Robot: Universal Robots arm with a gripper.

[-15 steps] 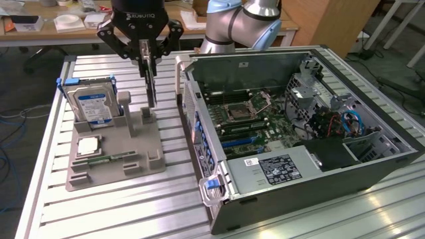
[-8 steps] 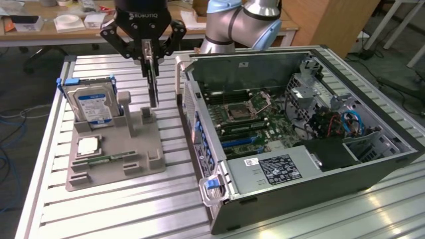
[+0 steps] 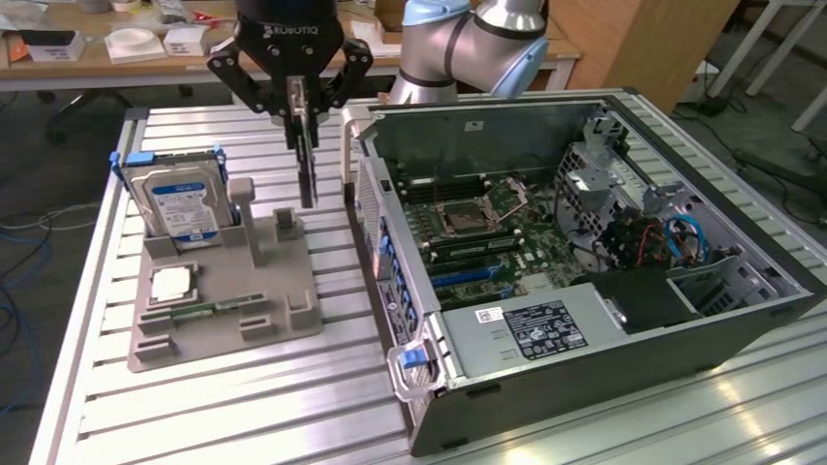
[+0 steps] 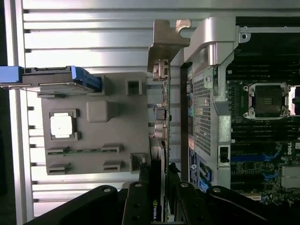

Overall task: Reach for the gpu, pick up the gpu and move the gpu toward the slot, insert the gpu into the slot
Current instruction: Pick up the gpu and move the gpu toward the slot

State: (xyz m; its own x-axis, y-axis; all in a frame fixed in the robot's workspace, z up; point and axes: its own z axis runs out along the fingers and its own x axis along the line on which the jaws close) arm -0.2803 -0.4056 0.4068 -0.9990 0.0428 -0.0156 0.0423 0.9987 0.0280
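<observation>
I have the jaws clenched on the gpu (image 3: 306,155), pinching it at its upper end so the card hangs edge-down and close to upright. In the exterior view its lower edge sits just over the slotted post at the grey holder's (image 3: 259,300) far corner — I cannot tell whether the two touch. The wrist view has the card edge-on, with its grey metal bracket (image 4: 166,42) at the end away from the jaws. It runs along the narrow lane between the holder's edge and the perforated outer wall of the computer case (image 3: 621,368); there is little room on either side.

The holder sits toward the edge of the bench (image 3: 259,407) at the exterior view's left, with the hard drive (image 3: 178,203) standing upright in its far corner, well apart from the card. The case takes up the rest of the bench toward the opposite edge, lying with its open side up — the motherboard (image 3: 505,232) is uncovered, and the space above it is open. The card is outside the case, just beside its wall.
</observation>
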